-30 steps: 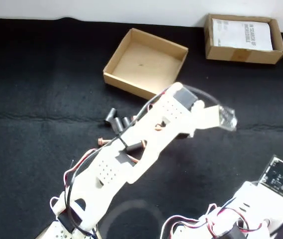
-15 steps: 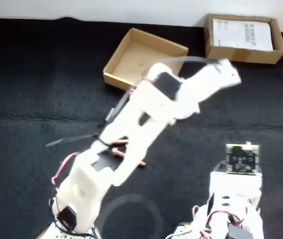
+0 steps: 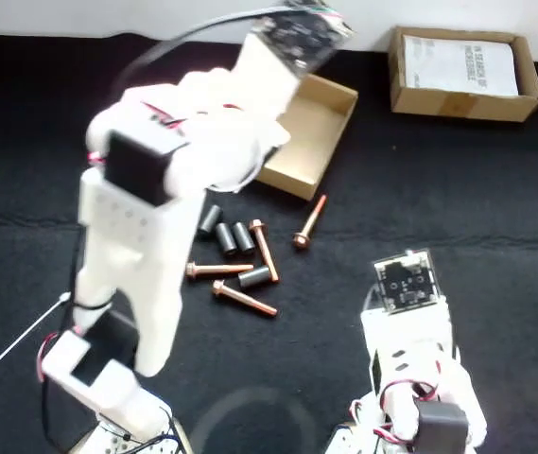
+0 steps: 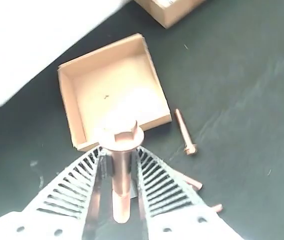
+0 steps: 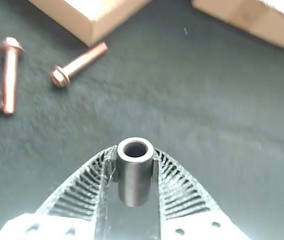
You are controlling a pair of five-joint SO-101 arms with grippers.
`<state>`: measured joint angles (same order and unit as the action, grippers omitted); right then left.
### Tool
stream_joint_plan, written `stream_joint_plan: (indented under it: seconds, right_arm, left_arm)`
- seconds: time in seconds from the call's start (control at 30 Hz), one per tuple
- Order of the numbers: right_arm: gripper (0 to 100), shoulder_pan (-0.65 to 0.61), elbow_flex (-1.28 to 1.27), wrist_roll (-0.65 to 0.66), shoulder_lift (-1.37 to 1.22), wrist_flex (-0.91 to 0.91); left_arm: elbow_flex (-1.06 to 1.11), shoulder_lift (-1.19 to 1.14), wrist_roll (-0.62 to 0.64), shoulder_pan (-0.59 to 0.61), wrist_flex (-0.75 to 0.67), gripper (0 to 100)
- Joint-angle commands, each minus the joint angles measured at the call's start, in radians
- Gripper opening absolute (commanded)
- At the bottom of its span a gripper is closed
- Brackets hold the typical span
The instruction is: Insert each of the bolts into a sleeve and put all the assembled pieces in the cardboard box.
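My left gripper [image 4: 121, 151] is clamped on a copper bolt [image 4: 122, 175]. My right gripper [image 5: 134, 152] is clamped on a dark sleeve [image 5: 134, 181]. Cardboard box [image 3: 318, 128] open, loose bolts [image 3: 245, 296] and sleeves [image 3: 226, 236] at its 7 o'clock.

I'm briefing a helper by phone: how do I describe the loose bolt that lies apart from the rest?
Find the empty cardboard box on the black table. Just off its near corner lies a copper bolt, shank tip toward the box, head away. The other bolts and grey sleeves huddle together beside it; this one lies alone, touching nothing.
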<state>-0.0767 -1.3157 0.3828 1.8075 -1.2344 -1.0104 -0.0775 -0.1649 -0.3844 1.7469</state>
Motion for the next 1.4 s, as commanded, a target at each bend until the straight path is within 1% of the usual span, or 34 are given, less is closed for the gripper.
stream_joint_plan:
  seconds: [0.0, 0.07, 0.17, 0.27, 0.37, 0.5, 0.7, 0.77, 0.83, 0.93, 1.07, 1.17, 1.27, 1.37]
  right_arm:
    - [0.6, -0.064, -0.058, -0.011, -0.013, 0.143]
    - [0.6, -0.097, -0.101, -0.037, -0.013, 0.229]
    - [0.6, -0.125, -0.150, -0.183, -0.013, 0.361]
    - [0.6, -0.166, -0.209, -0.345, -0.013, 0.506]
    - [0.6, -0.208, -0.268, -0.430, -0.013, 0.608]
    - [0.6, -0.255, -0.311, -0.453, -0.013, 0.661]
    - [0.6, -0.275, -0.344, -0.453, -0.013, 0.688]
    - [0.6, -0.289, -0.344, -0.453, -0.013, 0.688]
    - [0.6, -0.315, -0.346, -0.453, -0.013, 0.688]
    - [0.6, -0.374, -0.366, -0.453, -0.013, 0.687]
    - [0.6, -0.430, -0.398, -0.453, -0.013, 0.687]
    - [0.6, -0.435, -0.398, -0.453, -0.013, 0.687]
    - [0.6, -0.435, -0.398, -0.453, -0.013, 0.684]
    - [0.6, -0.435, -0.398, -0.453, -0.013, 0.684]
  left_arm:
    - [-0.036, 0.090, 0.247, 0.051, -0.002, 1]
    - [-0.036, 0.110, 0.361, 0.088, 0.000, 1]
    - [-0.035, 0.130, 0.456, 0.154, 0.002, 1]
    - [-0.030, 0.143, 0.466, 0.205, 0.014, 1]
    - [0.056, 0.186, 0.466, 0.242, 0.014, 1]
    - [0.265, 0.363, 0.468, 0.272, 0.014, 1]
    - [0.625, 0.742, 0.470, 0.269, 0.005, 1]
    - [0.733, 0.855, 0.470, 0.269, -0.037, 1]
    - [0.845, 0.960, 0.470, 0.271, -0.112, 1]
    - [1.041, 1.104, 0.470, 0.271, -0.265, 1]
    - [1.340, 1.283, 0.468, 0.269, -0.517, 1]
    - [1.569, 1.382, 0.468, 0.262, -0.720, 1]
    - [1.770, 1.437, 0.468, 0.208, -0.945, 1]
    - [1.893, 1.442, 0.470, 0.127, -1.106, 1]
